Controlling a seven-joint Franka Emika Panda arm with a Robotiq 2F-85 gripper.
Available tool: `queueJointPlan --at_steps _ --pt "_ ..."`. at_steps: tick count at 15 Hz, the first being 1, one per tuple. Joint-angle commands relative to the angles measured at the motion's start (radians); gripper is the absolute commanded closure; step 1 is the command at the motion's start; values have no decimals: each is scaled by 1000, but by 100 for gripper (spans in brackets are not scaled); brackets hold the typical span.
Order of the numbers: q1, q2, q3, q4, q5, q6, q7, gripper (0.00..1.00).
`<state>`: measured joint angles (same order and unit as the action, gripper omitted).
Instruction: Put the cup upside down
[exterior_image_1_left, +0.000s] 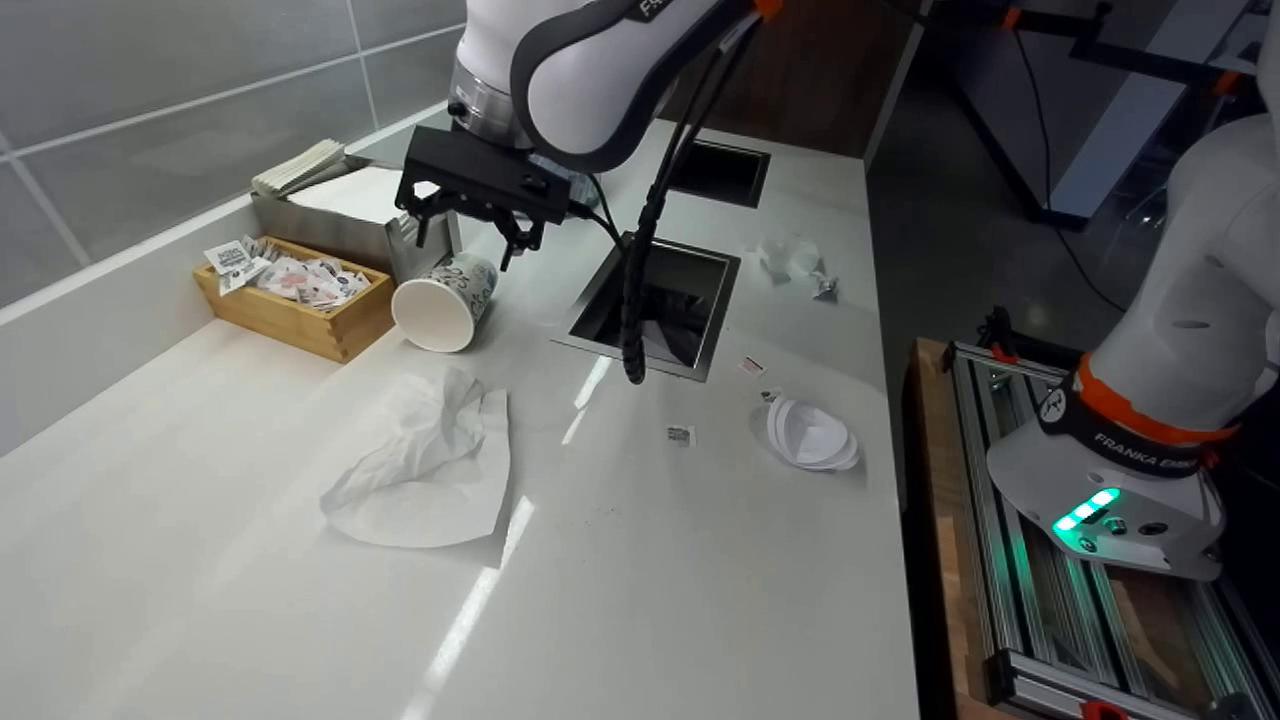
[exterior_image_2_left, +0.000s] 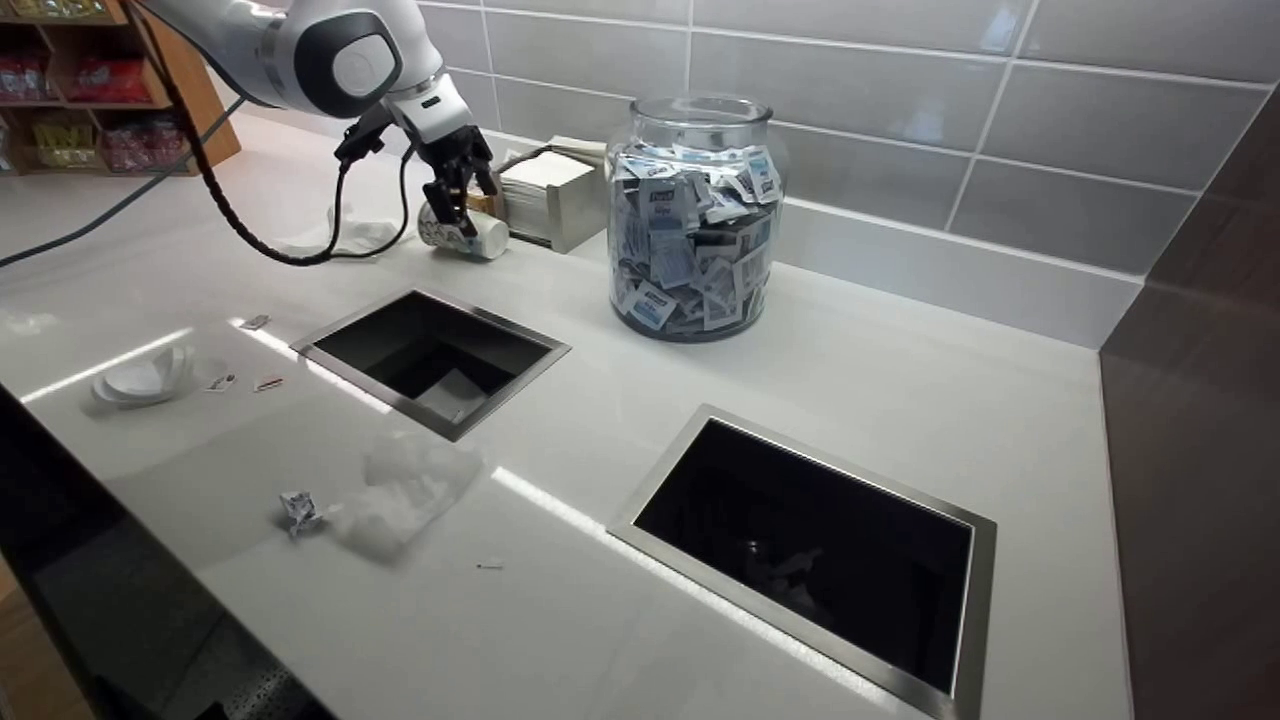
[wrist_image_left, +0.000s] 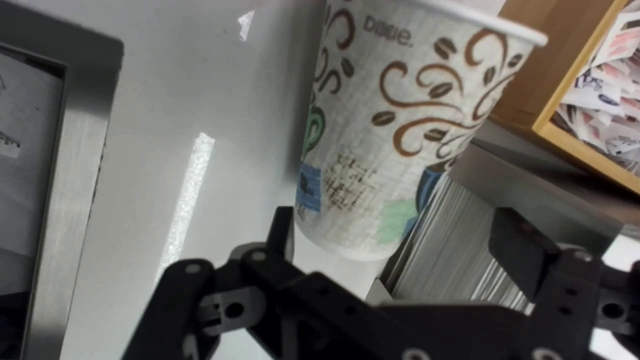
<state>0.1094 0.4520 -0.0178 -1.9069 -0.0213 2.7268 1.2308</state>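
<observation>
Your cup (wrist_image_left: 370, 165) is paper, its printed side matt. You have a smooth wooden box (exterior_image_1_left: 275, 320), a metal holder (exterior_image_2_left: 580, 210) with a dull sheen, and a clear glass jar (exterior_image_2_left: 690, 132). The counter (exterior_image_1_left: 640, 580) is smooth and glossy, the tiles (exterior_image_2_left: 850, 95) softly shiny, and the wrinkled sheet (exterior_image_1_left: 430, 490) looks papery.

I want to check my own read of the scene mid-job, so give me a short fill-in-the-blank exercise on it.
1. The paper cup lies on its ____.
2. In the wrist view, the brand name printed on it is ____.
3. The gripper is not shut but ____.
4. In both exterior views, the counter shows ____ metal-rimmed openings.

Missing words: side; Dixie; open; two.
</observation>
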Motion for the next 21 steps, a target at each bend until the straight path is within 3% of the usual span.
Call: queueJointPlan --at_steps 1,8,10,11,13,14,16,17,19,21 --pt "-6 39 1 27 87 4 -32 0" --pt "-7 66 -1 43 154 -18 -46 1" --pt "-4 70 -10 44 157 -27 -38 11" --pt "-1 70 -17 43 155 -29 -32 21" --pt "2 71 -29 42 152 -30 -23 21" --pt "1 70 -32 42 153 -33 -22 28" --pt "0 71 -37 42 154 -35 -22 29" --pt "0 72 -38 42 155 -37 -23 38" --pt "-2 73 -36 43 158 -39 -27 46" --pt "-1 75 -35 45 158 -42 -28 45"
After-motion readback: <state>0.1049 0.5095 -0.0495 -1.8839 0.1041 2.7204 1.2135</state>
